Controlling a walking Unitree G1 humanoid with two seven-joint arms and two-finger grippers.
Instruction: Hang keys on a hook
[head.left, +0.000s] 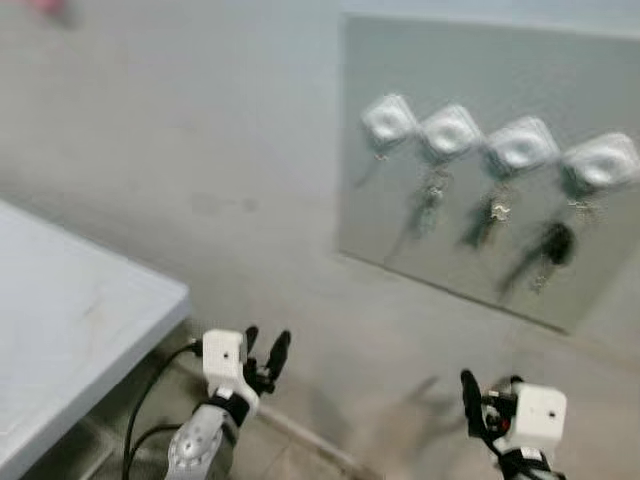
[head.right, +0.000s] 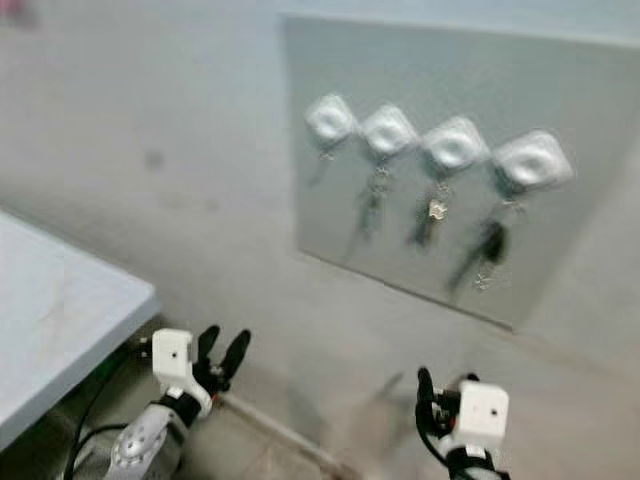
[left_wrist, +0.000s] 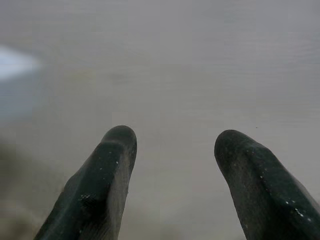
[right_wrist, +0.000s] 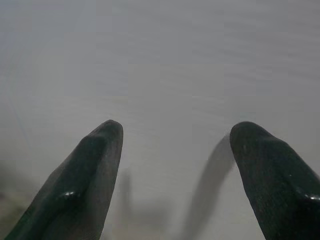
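From where I stood, the job looked nearly done or done: three sets of keys (head.left: 553, 248) hung from a row of four white hooks (head.left: 500, 143) on the grey board (head.left: 590, 70), the leftmost hook (head.left: 388, 120) bare. Both the left end effector (head.left: 266, 354) and the right end effector (head.left: 490, 396) were low, fingers spread apart and holding nothing. The counter (head.left: 60, 330) edge sat close by the left arm; the wall beneath the board offered open room.

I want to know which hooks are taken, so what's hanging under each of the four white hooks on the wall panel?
Keys hang under three hooks: second, third and fourth. Under the first hook only a shadow shows. Blur hides the details.
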